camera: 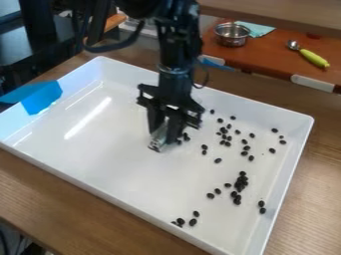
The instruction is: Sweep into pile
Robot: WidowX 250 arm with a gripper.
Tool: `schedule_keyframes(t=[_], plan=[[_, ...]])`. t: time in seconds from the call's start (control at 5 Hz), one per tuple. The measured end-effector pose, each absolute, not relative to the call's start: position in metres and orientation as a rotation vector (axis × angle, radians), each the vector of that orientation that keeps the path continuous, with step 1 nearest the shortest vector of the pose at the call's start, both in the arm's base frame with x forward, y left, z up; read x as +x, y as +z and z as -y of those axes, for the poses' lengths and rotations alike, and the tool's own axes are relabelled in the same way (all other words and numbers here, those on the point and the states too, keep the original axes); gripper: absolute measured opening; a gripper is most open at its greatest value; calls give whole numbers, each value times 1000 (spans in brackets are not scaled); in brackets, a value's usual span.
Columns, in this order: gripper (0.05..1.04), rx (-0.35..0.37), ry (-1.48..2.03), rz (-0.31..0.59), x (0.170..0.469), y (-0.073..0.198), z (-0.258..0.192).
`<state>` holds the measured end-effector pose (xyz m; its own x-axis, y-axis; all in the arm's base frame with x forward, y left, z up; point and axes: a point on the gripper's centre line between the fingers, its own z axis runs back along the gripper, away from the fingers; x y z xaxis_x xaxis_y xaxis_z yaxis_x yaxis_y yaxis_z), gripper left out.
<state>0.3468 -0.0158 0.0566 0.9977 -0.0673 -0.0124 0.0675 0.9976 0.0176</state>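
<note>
Camera view: pot (pixel 232 39) beyond tray (pixel 113 154)

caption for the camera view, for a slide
Robot gripper in a white tray, dark beans scattered beside it

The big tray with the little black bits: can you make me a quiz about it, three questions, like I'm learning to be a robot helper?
1. True or false: the black bits all lie in one pile.
2. Which sits outside the tray? A: black bits. B: metal pot.
3. Fill in: in the picture, most bits lie to the ____ of the gripper.

Key: 1 false; 2 B; 3 right.
</note>
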Motion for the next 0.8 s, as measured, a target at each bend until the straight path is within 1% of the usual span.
schedule_keyframes(t=[0.2, 0.4, 0.6, 0.8], plan=[[372, 9, -78, -12, 345, 57, 33], [372, -15, -85, -28, 340, 56, 54], [372, -42, -88, -54, 334, 58, 76], [372, -70, -97, -77, 333, 58, 92]])
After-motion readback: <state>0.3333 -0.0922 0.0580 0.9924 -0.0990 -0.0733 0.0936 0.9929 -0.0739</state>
